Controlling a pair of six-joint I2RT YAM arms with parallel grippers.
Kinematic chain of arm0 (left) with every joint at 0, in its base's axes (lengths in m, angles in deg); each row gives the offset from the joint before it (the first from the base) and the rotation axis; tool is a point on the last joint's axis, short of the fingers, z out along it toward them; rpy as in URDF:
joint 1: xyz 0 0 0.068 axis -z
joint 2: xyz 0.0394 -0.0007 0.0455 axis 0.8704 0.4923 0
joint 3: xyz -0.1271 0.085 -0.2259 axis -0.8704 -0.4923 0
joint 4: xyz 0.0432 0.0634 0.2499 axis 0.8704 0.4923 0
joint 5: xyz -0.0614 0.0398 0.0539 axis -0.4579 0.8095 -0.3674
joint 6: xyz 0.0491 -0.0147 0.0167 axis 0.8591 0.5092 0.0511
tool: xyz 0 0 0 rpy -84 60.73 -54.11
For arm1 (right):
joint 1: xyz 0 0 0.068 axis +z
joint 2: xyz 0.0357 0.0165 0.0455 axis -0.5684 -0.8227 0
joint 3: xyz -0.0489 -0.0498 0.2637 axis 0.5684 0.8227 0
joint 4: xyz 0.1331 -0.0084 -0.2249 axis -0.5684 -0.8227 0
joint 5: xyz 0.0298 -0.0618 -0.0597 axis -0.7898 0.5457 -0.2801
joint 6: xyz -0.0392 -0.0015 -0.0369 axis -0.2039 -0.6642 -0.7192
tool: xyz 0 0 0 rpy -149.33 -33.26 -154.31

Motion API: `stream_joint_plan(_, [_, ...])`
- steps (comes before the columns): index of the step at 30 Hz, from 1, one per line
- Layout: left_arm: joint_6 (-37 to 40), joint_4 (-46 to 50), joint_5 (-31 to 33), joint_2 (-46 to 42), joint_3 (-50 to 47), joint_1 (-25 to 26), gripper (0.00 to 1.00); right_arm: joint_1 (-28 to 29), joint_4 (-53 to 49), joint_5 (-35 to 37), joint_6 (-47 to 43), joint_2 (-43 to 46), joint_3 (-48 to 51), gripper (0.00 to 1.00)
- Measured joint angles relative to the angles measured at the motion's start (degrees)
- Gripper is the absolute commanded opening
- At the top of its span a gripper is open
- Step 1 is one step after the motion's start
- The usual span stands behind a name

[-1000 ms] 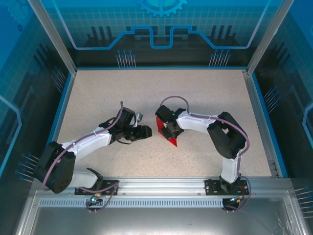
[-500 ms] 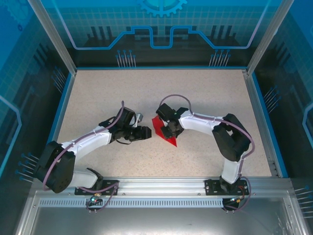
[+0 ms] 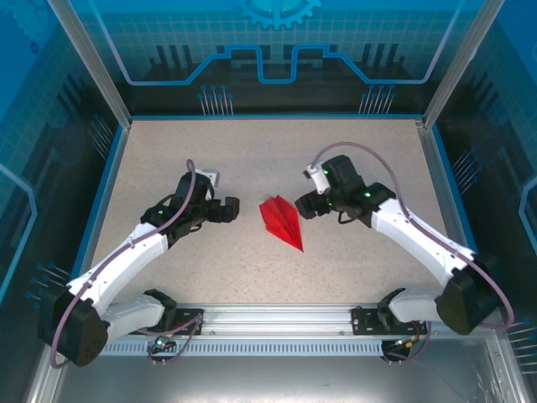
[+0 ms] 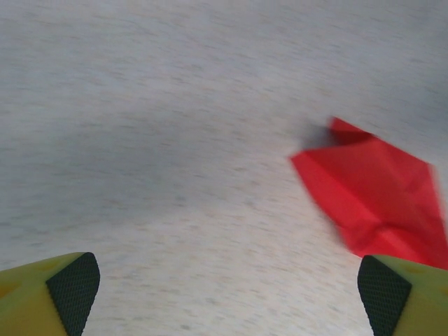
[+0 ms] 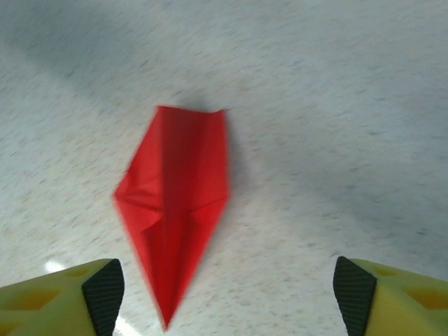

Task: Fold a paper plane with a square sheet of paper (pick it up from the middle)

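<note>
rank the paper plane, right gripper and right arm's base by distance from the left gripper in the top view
1. paper plane, just right of the left gripper
2. right gripper, beyond the plane
3. right arm's base, at the near edge

Red paper plane (image 3: 282,222) (plain), speckled beige table (image 3: 352,159).

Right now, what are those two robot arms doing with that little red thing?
A red paper plane lies on the table between the two arms, folded into a narrow pointed dart with a centre crease. The left pincer and the right pincer are both open, one on each side of it and clear of it, so nothing is holding it. The folding looks finished, as far as I can judge.
</note>
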Motion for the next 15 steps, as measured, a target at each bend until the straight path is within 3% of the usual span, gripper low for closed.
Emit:
stream_joint_plan(3, [1.07,-3.69,4.31,-2.58,-4.55,-5.22,0.99,-5.55,8.83,2.10,-1.33,3.85,7.82,0.95])
stream_joint_plan(8, [2.14,-11.87,6.97,-0.83,-10.01,-13.66,0.99,-14.93,19.71,5.09,-2.36,3.08,15.26,0.99])
stream_joint_plan(15, [5.29,-24.81,8.02,11.10,-11.98,-15.50,0.99,-22.29,35.89,4.63,-2.51,-0.76,21.75,0.99])
